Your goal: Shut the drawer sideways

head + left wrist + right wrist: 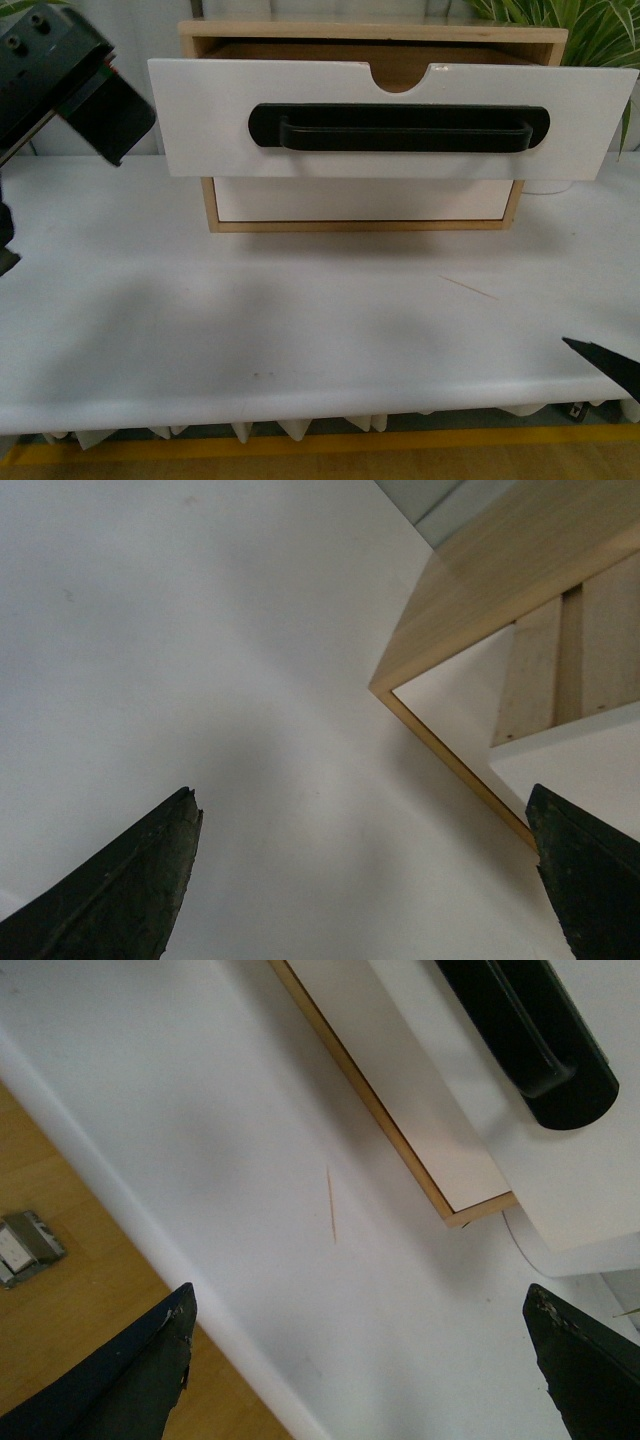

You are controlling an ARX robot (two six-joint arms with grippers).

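Observation:
The drawer (200, 120) has a white front, a long black oval bar handle (398, 128) and a semicircular notch in its top edge. It stands pulled out of the wooden cabinet (380, 36). My left gripper (365, 825) is open and empty, raised at the left beside the drawer's left end; its arm (70, 85) shows in the front view. The left wrist view shows the cabinet's corner (470, 600). My right gripper (360, 1305) is open and empty, low over the table's front right; only a tip (610, 362) shows in front. The handle also shows in the right wrist view (535, 1035).
A plain white drawer front (360, 200) without a handle sits shut below the open one. The cabinet stands on a white table (300, 320). A thin stick (468, 288) lies on the table right of centre. Green plant leaves (570, 20) rise behind the cabinet's right.

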